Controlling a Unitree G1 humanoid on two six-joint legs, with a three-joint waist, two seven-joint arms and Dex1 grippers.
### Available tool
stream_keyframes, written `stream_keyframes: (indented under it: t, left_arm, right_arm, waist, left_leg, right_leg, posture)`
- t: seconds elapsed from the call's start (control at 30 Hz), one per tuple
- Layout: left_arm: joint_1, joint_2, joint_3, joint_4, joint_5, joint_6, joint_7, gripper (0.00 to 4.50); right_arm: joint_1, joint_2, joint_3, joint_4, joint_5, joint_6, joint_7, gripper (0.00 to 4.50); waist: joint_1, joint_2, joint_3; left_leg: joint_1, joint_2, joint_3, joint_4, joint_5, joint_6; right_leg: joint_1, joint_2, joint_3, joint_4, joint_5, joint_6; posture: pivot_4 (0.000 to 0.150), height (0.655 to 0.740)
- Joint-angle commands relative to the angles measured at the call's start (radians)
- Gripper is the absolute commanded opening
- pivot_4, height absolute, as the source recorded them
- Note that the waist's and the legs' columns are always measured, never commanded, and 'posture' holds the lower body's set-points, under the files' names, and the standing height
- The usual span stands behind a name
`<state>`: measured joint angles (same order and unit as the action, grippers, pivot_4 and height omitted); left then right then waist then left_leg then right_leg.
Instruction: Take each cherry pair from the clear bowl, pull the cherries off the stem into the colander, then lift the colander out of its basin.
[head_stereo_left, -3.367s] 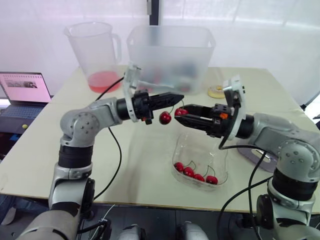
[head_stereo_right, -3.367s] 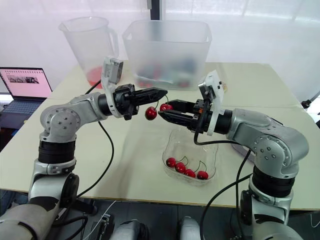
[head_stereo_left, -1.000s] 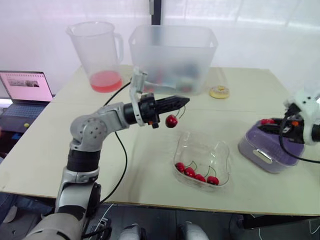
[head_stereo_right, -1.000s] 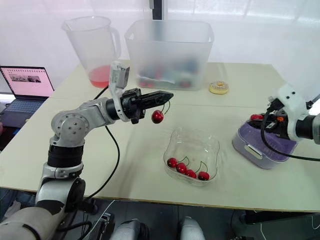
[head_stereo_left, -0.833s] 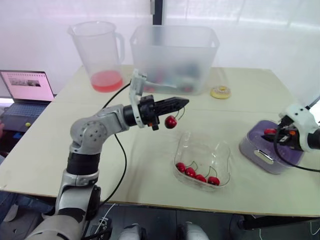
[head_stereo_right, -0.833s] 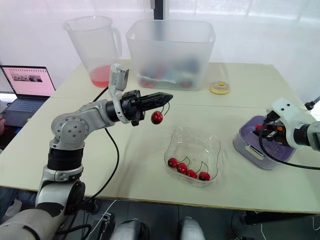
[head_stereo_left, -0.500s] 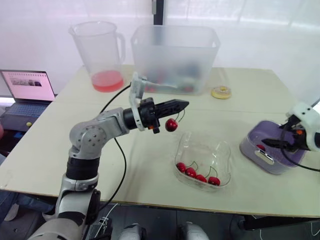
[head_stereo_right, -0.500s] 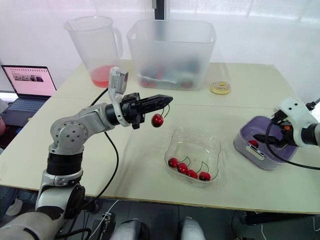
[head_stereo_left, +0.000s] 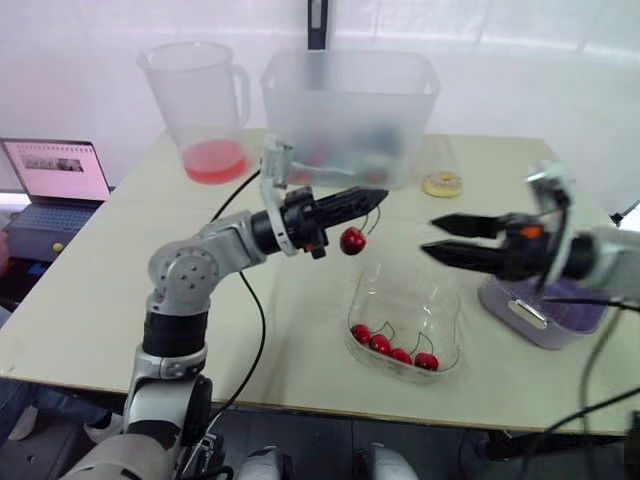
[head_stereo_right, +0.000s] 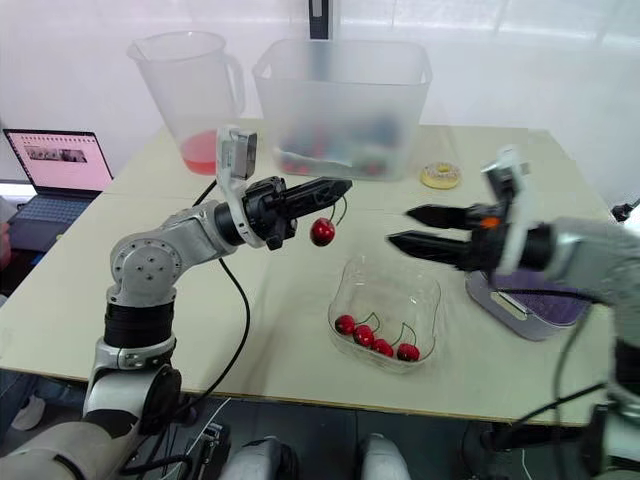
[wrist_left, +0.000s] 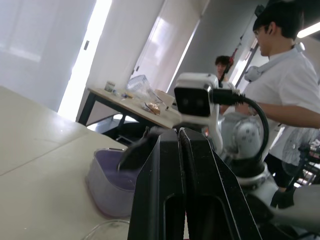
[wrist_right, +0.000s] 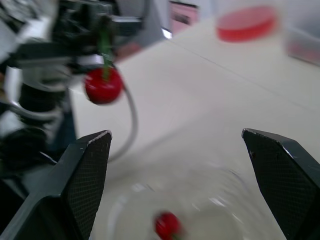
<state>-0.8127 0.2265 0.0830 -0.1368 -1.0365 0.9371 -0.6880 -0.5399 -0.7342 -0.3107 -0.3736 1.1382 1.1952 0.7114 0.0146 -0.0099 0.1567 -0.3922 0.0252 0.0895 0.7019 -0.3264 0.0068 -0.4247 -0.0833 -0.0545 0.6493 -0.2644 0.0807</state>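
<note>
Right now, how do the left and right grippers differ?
The left gripper is shut; the right gripper is wide open. The left gripper has a cherry hanging from it by its stem; the right gripper holds nothing. Both are raised near the clear bowl, tips facing each other.

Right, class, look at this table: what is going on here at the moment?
The left gripper is shut on the stem of one cherry, which hangs in the air near the clear bowl. The right gripper, open, points toward that cherry from above the bowl. More cherries lie in the bowl; the purple colander sits at the robot's right.
</note>
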Motion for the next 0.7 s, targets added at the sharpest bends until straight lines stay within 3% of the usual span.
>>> stream_keyframes:
  t: [0.03, 0.33, 0.43, 0.57, 0.7]
  left_arm:
    - [-0.032, -0.007, 0.003, -0.018, -0.027, 0.006, 0.002, 0.00]
    - [-0.026, -0.006, 0.002, -0.044, -0.044, 0.027, 0.023, 0.00]
    - [-0.025, -0.001, 0.003, -0.043, -0.039, 0.026, 0.028, 0.00]
    - [-0.025, 0.004, 0.002, -0.044, -0.032, 0.020, 0.025, 0.00]
    - [-0.027, 0.002, 0.003, -0.035, -0.018, 0.007, 0.036, 0.00]
  right_arm:
    - [-0.029, 0.095, 0.031, -0.055, 0.077, -0.019, -0.115, 4.46]
    - [-0.036, 0.209, 0.077, -0.055, 0.135, -0.073, -0.234, 4.46]
    - [-0.035, 0.218, 0.082, -0.056, 0.153, -0.085, -0.253, 3.61]
    - [-0.037, 0.218, 0.089, -0.060, 0.170, -0.105, -0.271, 1.78]
    - [-0.034, 0.211, 0.093, -0.062, 0.188, -0.115, -0.289, 1.78]
  waist:
    - [0.000, 0.000, 0.000]
    - [-0.004, 0.000, 0.000]
    - [-0.004, 0.000, 0.000]
    - [-0.004, 0.000, 0.000]
    - [-0.004, 0.000, 0.000]
  left_leg:
    - [-0.001, 0.000, -0.001, 0.000, 0.000, 0.000]
    - [-0.001, -0.003, -0.001, 0.000, 0.000, 0.001]
    - [-0.001, -0.002, -0.001, 0.000, 0.000, 0.001]
    - [-0.001, -0.002, -0.002, 0.000, 0.000, 0.001]
    - [-0.001, -0.002, -0.002, 0.000, 0.000, 0.001]
  right_leg:
    - [0.000, 0.000, 0.000, 0.000, 0.000, 0.000]
    - [0.000, -0.002, -0.001, 0.000, 0.000, 0.000]
    - [0.000, -0.002, -0.001, 0.000, 0.000, 0.000]
    - [0.000, -0.002, -0.001, 0.000, 0.000, 0.000]
    - [0.000, -0.002, -0.001, 0.000, 0.000, 0.000]
  posture:
    - [0.150, 0.7078]
    - [0.150, 0.7078]
    - [0.150, 0.7078]
    - [0.150, 0.7078]
    - [0.150, 0.7078]
